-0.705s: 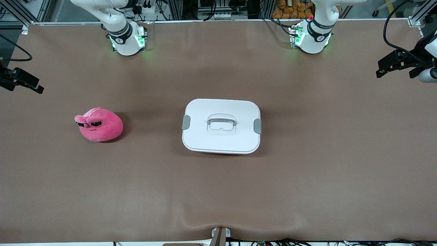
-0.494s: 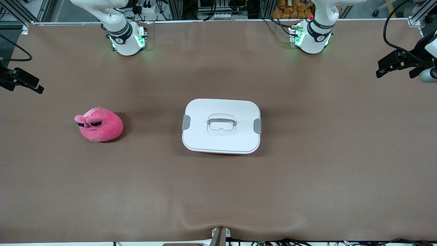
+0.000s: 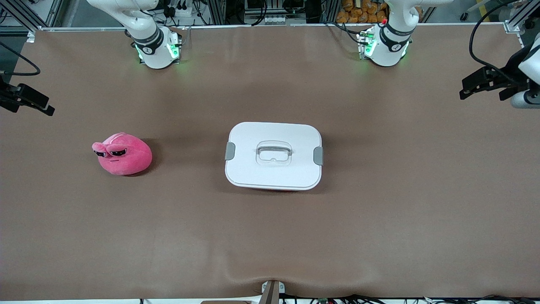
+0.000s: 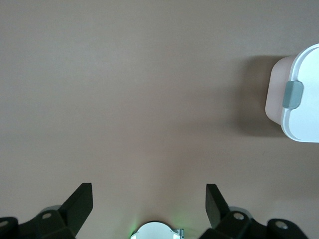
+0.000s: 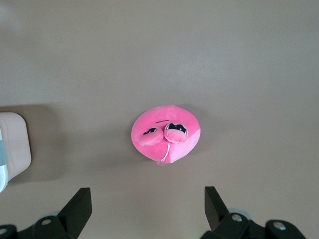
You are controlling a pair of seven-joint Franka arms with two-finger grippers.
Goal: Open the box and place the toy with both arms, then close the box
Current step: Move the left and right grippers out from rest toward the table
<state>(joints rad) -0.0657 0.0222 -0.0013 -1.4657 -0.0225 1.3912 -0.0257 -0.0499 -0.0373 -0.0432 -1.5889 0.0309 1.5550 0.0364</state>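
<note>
Jaws wide on both grippers, nothing between them. Left gripper [image 3: 468, 86] hangs over bare brown surface [image 3: 379, 219] at the left arm's end, well apart from the box; right gripper [image 3: 44, 107] hangs at the right arm's end, over the surface near the toy. In each wrist view the two black fingertips [image 4: 79, 204] stand far apart with no object held between them.

Box [image 3: 274, 155] sits mid-surface, white lid [image 3: 274, 135] on and seated flat, one grey clip [image 3: 230, 151] on the end toward the right arm, the other clip [image 3: 318, 155] on the end toward the left arm. Recessed handle [image 3: 274, 153] lies at the lid's centre. Left wrist view catches one end of the box with its clip [image 4: 292, 94] and the pinkish body under the lid. Toy [image 3: 123, 154] rests on the surface toward the right arm's end, well apart from the box, roughly level with it; it shows in the right wrist view, face up [image 5: 167, 134].

Judged step: approach to the clips, task not yet begun. To do it well, each arm should take the clip at its own end, jaws aligned square to the clip and lowered together, so the box is not pushed sideways. Release both clips before any pull on the handle; a lift with one clip latched would likely drag the whole box.
</note>
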